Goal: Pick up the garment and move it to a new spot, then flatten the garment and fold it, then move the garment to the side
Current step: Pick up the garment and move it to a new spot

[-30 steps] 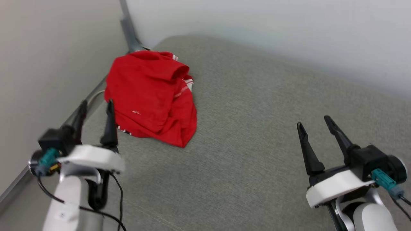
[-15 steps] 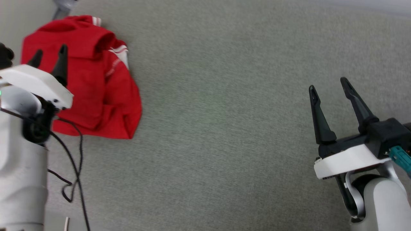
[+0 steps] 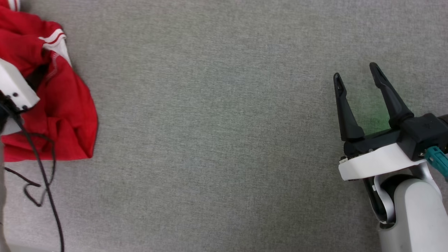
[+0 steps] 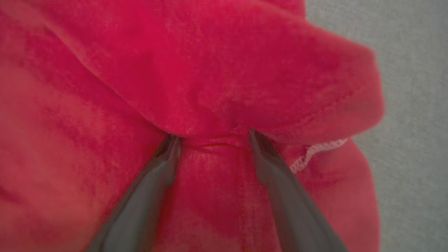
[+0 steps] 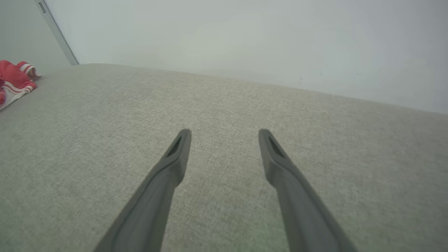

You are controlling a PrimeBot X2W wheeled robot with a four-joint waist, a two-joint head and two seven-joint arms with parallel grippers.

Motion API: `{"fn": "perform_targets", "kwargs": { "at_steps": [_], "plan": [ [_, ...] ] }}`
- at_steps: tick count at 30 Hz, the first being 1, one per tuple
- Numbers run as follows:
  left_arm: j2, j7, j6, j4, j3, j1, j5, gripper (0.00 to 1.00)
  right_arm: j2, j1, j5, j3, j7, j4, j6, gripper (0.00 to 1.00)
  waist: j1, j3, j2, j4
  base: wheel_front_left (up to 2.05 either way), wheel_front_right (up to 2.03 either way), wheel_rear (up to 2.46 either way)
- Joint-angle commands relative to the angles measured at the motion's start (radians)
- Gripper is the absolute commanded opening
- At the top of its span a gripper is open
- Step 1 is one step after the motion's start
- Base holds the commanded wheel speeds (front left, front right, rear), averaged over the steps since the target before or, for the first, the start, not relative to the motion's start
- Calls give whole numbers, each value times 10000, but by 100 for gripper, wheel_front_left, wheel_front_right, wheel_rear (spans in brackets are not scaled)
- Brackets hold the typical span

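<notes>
No legible text or numbers

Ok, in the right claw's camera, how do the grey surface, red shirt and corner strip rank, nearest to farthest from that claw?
1. Grey surface, just beneath and ahead of the right claw.
2. Red shirt, far off at that view's left edge.
3. Corner strip, upper left, beyond the shirt.

The red shirt (image 3: 66, 105) lies crumpled at the left edge of the grey surface (image 3: 210, 122); the right hand (image 3: 355, 70), fingers (image 3: 346, 112) spread, hovers well apart, empty.
</notes>
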Motion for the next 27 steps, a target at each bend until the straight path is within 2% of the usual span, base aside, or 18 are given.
{"fn": "perform_targets", "kwargs": {
  "at_steps": [1, 5, 6, 7, 10, 17, 18, 20, 22, 24, 27],
  "plan": [
    [-41, 328, 17, 290, -82, -35, -29, 100, 9, -207, -65, 33, -55, 30, -8, 100, -2, 57, 0, -70, 0, 0, 0],
    [-119, 1056, 182, 998, -226, 41, -91, 100, 9, -247, -11, 59, -43, 80, -8, 100, -2, 26, 0, -116, 0, 0, 0],
    [-130, 1108, 214, 1104, -226, 22, -105, 47, 9, -257, -5, 72, -39, 92, -8, 100, -2, 8, 0, -133, 0, 0, 0],
    [-142, 1079, 256, 1177, -211, -23, -135, 2, 9, -264, 1, 76, -41, 96, -8, 100, -2, -21, 0, -148, 0, 0, 0],
    [-132, 667, 299, 1257, -202, -95, -68, 0, 9, -218, 58, 44, -73, 111, -8, 100, -2, -170, 0, -177, 0, 0, 0],
    [52, -1404, 613, 1131, -215, -311, 377, 0, 9, 153, 227, -145, -235, 308, -8, 100, -2, -1050, 0, -132, 0, 0, 0],
    [52, -1404, 613, 1131, -215, -311, 377, 0, 9, 153, 227, -145, -235, 308, -8, 100, -2, -1050, 0, -132, 0, 0, 0],
    [42, -2354, 588, 1024, -339, -311, 633, 0, 7, 385, 409, -259, -316, 426, -8, 100, -2, -1571, 0, -76, 0, 0, 0],
    [50, -2698, 609, 967, -349, -320, 690, 0, 7, 438, 470, -302, -345, 441, -8, 100, -2, -1729, 0, -59, 0, 0, 0],
    [-10, -3741, 718, 773, -520, -269, 1025, 0, 9, 677, 619, -425, -420, 525, -8, 100, -2, -2273, 0, -9, 0, 0, 0],
    [-122, -4678, 784, 525, -682, -206, 1285, 0, 9, 928, 744, -551, -471, 602, -8, 100, -2, -2782, 0, 15, 0, 0, 0]
  ]
}}
